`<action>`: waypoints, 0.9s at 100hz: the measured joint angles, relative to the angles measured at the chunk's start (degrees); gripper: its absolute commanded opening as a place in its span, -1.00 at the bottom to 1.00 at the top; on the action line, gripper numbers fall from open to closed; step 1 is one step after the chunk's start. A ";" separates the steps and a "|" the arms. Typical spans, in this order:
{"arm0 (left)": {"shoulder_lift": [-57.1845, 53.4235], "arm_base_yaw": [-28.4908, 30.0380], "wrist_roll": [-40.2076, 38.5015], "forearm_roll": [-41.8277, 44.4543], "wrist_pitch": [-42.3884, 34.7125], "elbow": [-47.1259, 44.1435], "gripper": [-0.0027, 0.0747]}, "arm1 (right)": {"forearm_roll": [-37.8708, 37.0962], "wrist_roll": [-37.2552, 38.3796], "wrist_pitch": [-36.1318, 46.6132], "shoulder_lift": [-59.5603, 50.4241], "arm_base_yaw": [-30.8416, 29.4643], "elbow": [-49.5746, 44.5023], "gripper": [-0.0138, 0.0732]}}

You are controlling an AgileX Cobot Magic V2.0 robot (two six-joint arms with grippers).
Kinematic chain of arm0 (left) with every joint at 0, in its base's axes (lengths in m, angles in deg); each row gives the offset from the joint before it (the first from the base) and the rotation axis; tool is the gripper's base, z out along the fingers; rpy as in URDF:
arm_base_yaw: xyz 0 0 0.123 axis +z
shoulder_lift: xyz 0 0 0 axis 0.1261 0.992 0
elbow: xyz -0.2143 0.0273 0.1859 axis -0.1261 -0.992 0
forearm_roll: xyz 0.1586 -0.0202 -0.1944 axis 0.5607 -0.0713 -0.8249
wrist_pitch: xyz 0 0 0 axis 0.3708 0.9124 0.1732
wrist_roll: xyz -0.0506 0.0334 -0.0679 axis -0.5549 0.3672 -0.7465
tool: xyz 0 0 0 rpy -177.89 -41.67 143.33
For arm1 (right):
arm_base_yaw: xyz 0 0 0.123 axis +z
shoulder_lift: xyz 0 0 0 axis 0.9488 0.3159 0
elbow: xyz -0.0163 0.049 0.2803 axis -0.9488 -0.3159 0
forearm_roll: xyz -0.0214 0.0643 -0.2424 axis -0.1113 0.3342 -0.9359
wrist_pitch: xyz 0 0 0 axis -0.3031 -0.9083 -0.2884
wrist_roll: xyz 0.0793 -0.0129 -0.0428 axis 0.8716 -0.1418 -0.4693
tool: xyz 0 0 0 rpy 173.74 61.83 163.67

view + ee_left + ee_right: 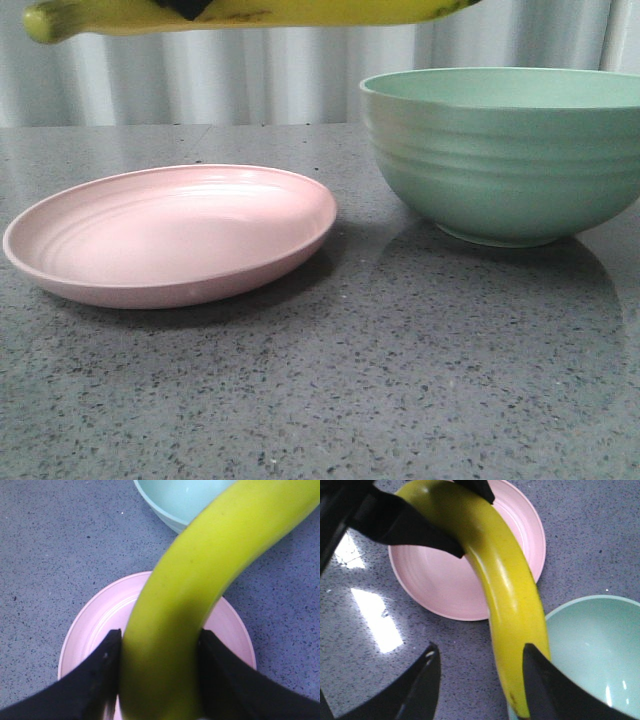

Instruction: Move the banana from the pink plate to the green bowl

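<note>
Front view only catches the banana [250,12] as a yellow strip along the very top edge, so most of it is cropped off there, along with whatever holds it. The bowl [505,160] is also cut at the right edge in that view. In the left wrist view the banana fills so much of the picture that it hides the middle of the plate [95,620] and part of the bowl [175,505], and both banana ends run out of the picture. Right wrist view loses the banana's lower tip behind one of the black fingers [555,690].

Left gripper [160,675] is clamped on the banana, a black pad pressed to each side, and it's carrying it in the air above the plate, with the far end reaching out over the bowl's rim. Right gripper [480,680] has its jaws spread wide and grips nothing; the banana [510,600] just passes in front of it, held by the left gripper [445,515] further up.

Surface is a grey speckled stone-look table [350,390], a bit glossy, with bright light reflections in the right wrist view. Behind it hangs a pale pleated curtain [250,80].

Count: one banana, one pink plate [170,235] with nothing on it, one green bowl, two grippers. Plate and bowl sit near each other, not touching.
</note>
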 measured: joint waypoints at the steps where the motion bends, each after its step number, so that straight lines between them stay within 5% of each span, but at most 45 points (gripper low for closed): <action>1: 0.00 0.00 0.00 0.00 0.00 0.00 -0.98 | -0.42 0.00 0.00 0.10 0.00 0.11 0.05; 76: -0.09 0.09 -0.61 0.04 1.55 1.56 -0.98 | -7.24 -0.40 1.17 7.32 0.00 0.36 0.03; 90: -0.09 0.21 -0.61 0.54 1.83 1.56 -0.98 | -7.24 -0.66 1.06 7.87 0.00 0.36 -0.20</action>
